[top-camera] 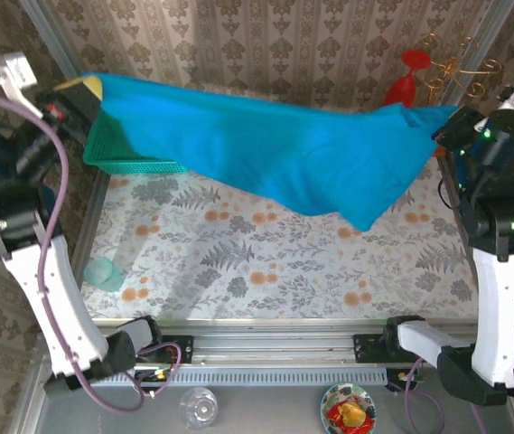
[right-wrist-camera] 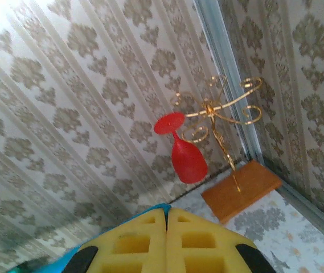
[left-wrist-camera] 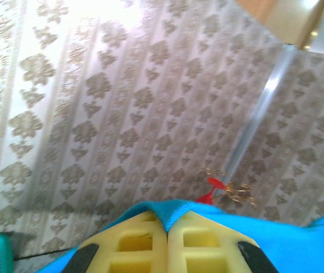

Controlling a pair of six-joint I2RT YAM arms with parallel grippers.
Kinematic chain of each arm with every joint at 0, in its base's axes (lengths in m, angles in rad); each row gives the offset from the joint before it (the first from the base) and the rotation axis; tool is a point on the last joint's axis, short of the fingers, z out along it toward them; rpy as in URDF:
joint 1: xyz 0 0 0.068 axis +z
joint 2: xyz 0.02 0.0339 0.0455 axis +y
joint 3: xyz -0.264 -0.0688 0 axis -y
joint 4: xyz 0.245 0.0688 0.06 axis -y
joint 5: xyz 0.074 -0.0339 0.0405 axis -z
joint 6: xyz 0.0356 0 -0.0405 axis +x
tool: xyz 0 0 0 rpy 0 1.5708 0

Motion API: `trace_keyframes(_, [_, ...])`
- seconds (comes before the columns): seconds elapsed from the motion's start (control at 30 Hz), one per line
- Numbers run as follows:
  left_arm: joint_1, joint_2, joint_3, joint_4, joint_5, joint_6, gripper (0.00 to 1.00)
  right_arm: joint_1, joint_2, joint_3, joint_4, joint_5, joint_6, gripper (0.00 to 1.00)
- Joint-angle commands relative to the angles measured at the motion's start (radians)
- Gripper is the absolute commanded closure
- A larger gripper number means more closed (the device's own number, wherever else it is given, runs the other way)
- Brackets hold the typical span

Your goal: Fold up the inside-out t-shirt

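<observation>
High above table: left tool, right tool wide apart, each clenched on t-shirt stretched between.

The left tool and right tool hold the t-shirt aloft (sagging).

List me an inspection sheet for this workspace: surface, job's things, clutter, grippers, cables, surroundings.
Surface: floral-patterned table, with the shirt's shadow across it.
Job's things: teal-blue t-shirt is stretched in the air between both grippers, sagging in the middle, with one corner hanging low toward the right.
Clutter: green mesh basket far left, partly behind the shirt; pale cup near left; red wine glass base-up at a gold rack; clear glass and filled bowl in front of the rail.
Grippers: left gripper shut on the t-shirt's edge; right gripper shut on its other end.
Cables: purple cables loop along the left arm.
Surroundings: damask-papered walls.
</observation>
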State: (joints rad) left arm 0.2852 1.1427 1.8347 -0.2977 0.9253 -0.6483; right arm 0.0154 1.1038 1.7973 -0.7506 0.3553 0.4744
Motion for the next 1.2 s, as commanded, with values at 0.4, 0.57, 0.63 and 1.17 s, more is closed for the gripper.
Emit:
trace_keyframes(0.4, [0.025,-0.178,-0.162,0.106,0.029,0.019,1.0,-0.009,-0.237,0.017,0.077,0.081,-0.08,1.0])
trace_keyframes(0.57, [0.025,-0.243,-0.193,0.192,0.056,-0.007,1.0,-0.009,-0.316,0.018,0.105,0.148,-0.143,1.0])
trace_keyframes(0.63, [0.025,-0.244,-0.174,0.224,0.064,-0.035,1.0,-0.009,-0.32,0.042,0.12,0.157,-0.165,1.0])
trace_keyframes(1.17, [-0.064,-0.072,-0.288,0.424,-0.028,-0.078,1.0,-0.009,-0.002,0.202,0.195,0.141,-0.234,1.0])
